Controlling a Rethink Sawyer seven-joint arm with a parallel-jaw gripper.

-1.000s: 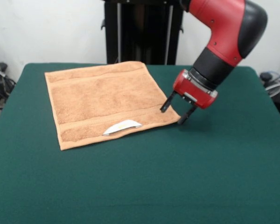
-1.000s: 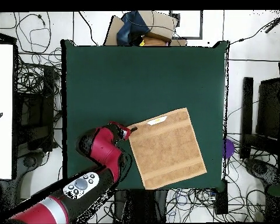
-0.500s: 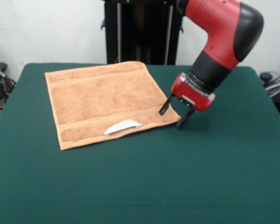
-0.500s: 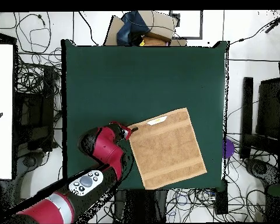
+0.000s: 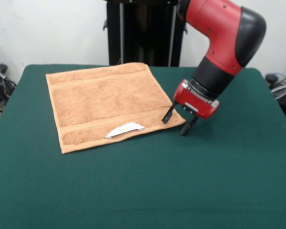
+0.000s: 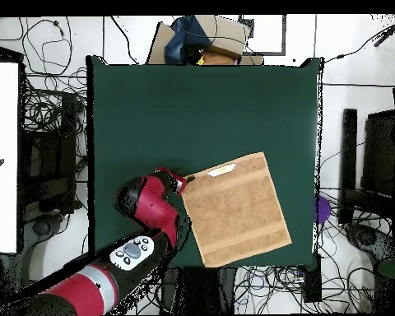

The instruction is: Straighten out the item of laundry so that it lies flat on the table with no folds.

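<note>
The item of laundry (image 5: 105, 102), a tan terry towel with border bands, lies spread flat on the green table (image 5: 148, 186), with a white label (image 5: 125, 129) at its near edge. In the overhead view the towel (image 6: 235, 210) sits near the table's bottom right, label (image 6: 222, 170) at its top edge. My gripper (image 5: 177, 122) hangs open at the towel's near right corner, one finger over the towel's edge and the other just off it, nothing held. From above, the gripper (image 6: 184, 181) is at the towel's top left corner.
A black stand (image 5: 145, 31) rises behind the table's far edge. Cables and boxes (image 6: 202, 37) lie on the floor around the table. A white board (image 6: 2, 156) stands to the left in the overhead view.
The gripper has dropped a little lower toward the towel's corner and the arm has shifted slightly. The towel has not moved.
</note>
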